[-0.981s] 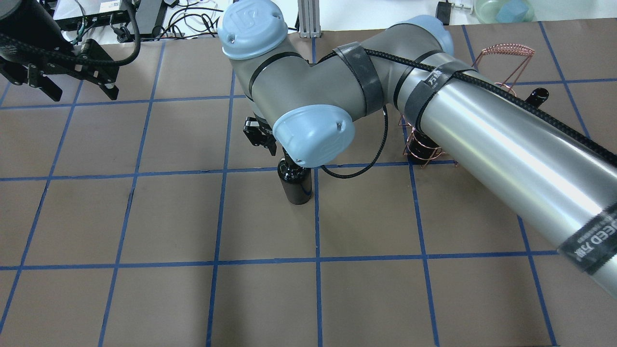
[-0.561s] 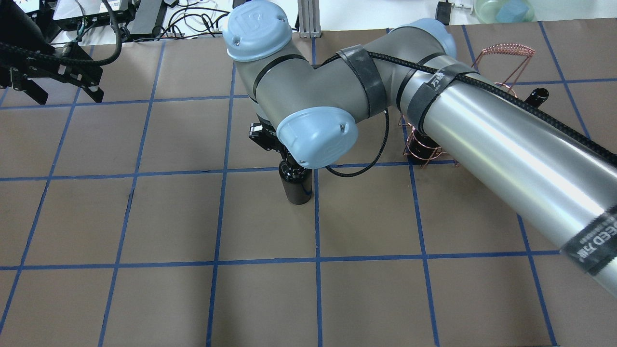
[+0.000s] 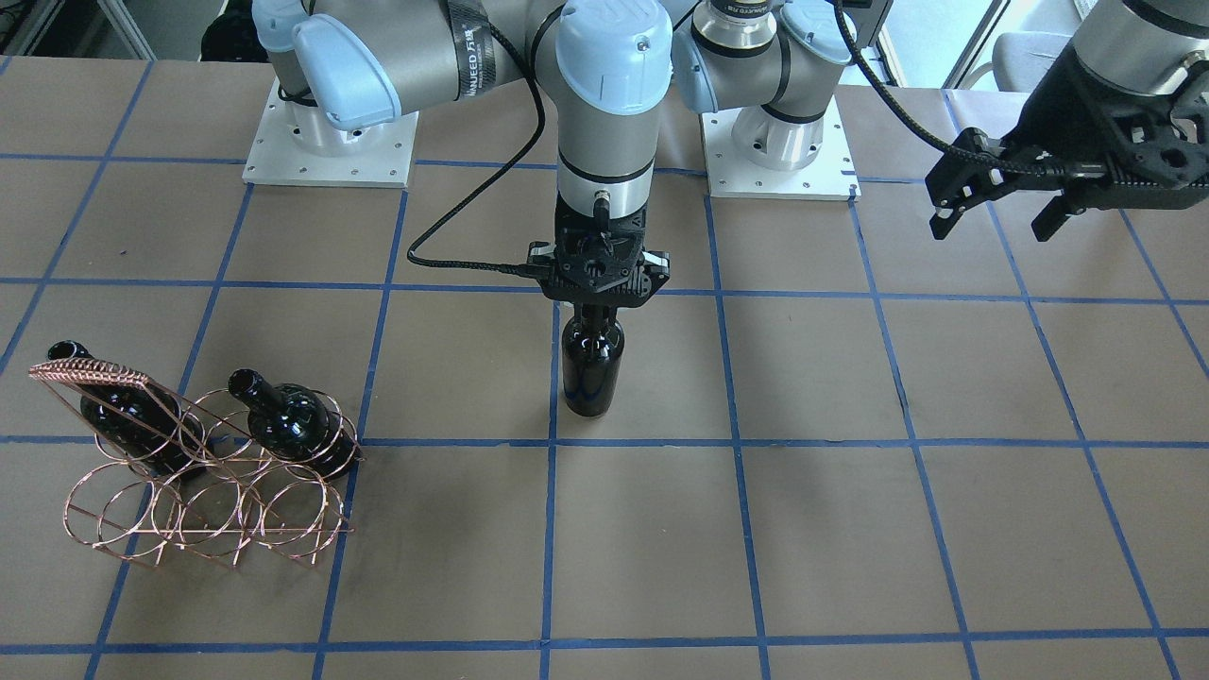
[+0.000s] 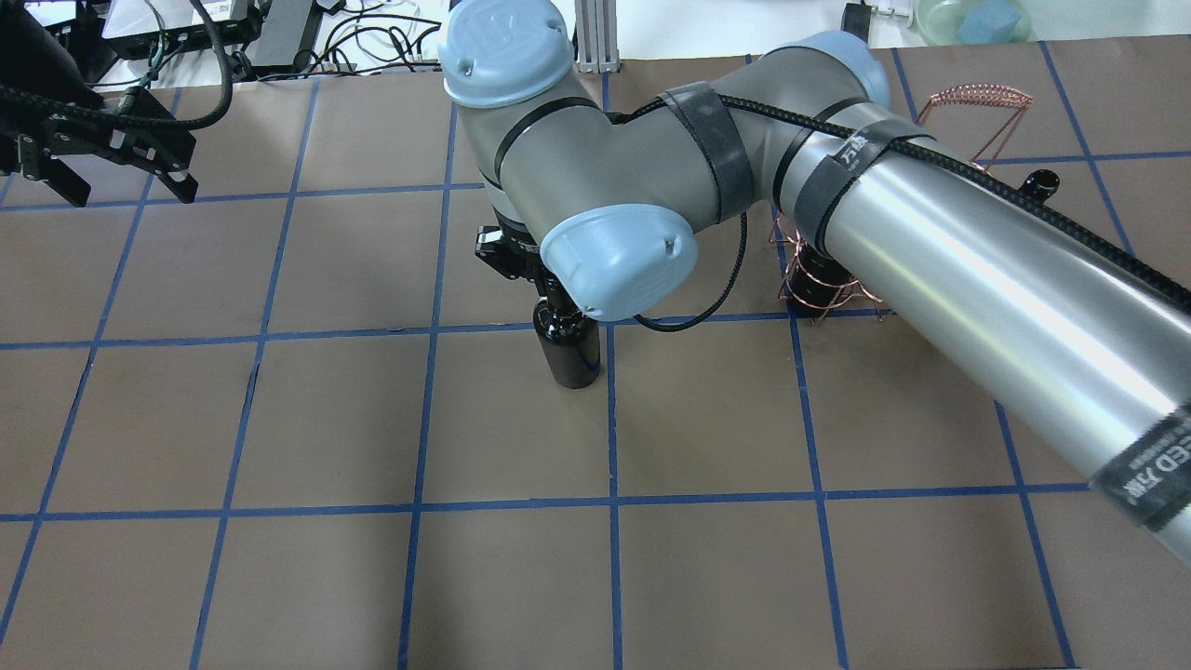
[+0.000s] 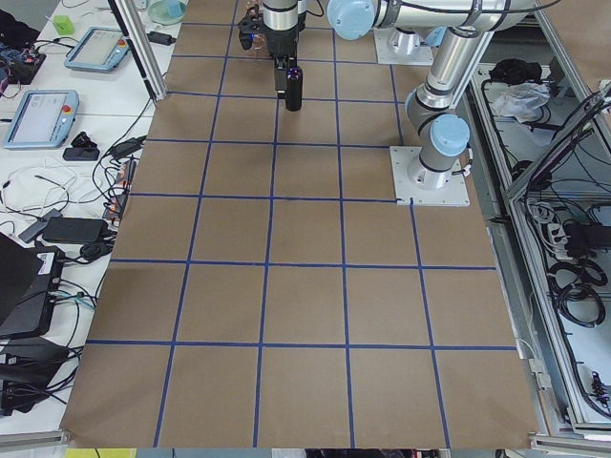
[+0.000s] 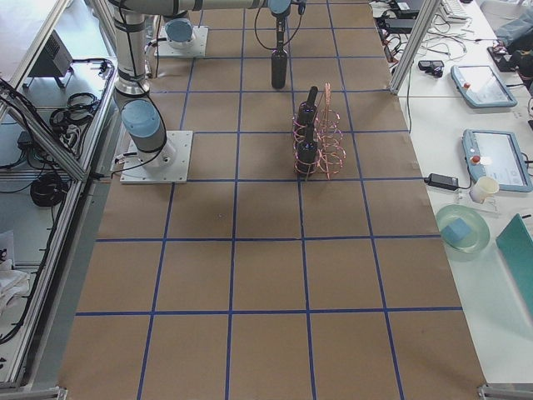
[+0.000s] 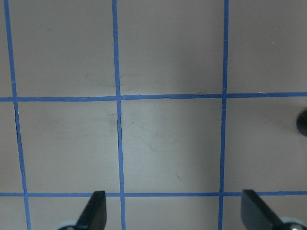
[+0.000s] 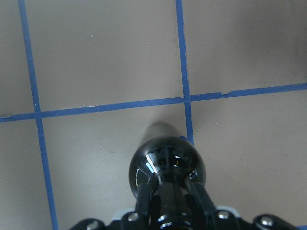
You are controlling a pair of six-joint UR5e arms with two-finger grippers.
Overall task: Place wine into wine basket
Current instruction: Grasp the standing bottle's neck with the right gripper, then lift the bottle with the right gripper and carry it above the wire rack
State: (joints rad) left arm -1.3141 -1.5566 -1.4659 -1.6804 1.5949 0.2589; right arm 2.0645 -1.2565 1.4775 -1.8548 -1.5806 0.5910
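Observation:
The wine bottle (image 3: 591, 370), glossy black, stands upright near the table's middle; it also shows in the overhead view (image 4: 569, 355) and the right wrist view (image 8: 166, 164). My right gripper (image 3: 599, 300) is shut on its neck from above, fingers (image 8: 147, 202) on both sides. Its base still touches the table. The copper wire wine basket (image 3: 200, 484) (image 4: 821, 279) stands apart at my right side, with two look-alike bottles (image 3: 289, 421) (image 3: 121, 406) in it. My left gripper (image 3: 992, 210) (image 7: 175, 216) is open and empty, high over the table's far left.
The right arm's long silver link (image 4: 977, 307) crosses over the basket in the overhead view. A green bowl (image 4: 972, 20) with a blue block sits off the table's far right corner. Cables and devices (image 4: 233, 37) lie beyond the far edge. Arm bases (image 3: 326, 142) stand at my side.
My left gripper has drawn back to the left and farther away. The right wrist has shifted slightly, and the bottle in its grip has barely moved.

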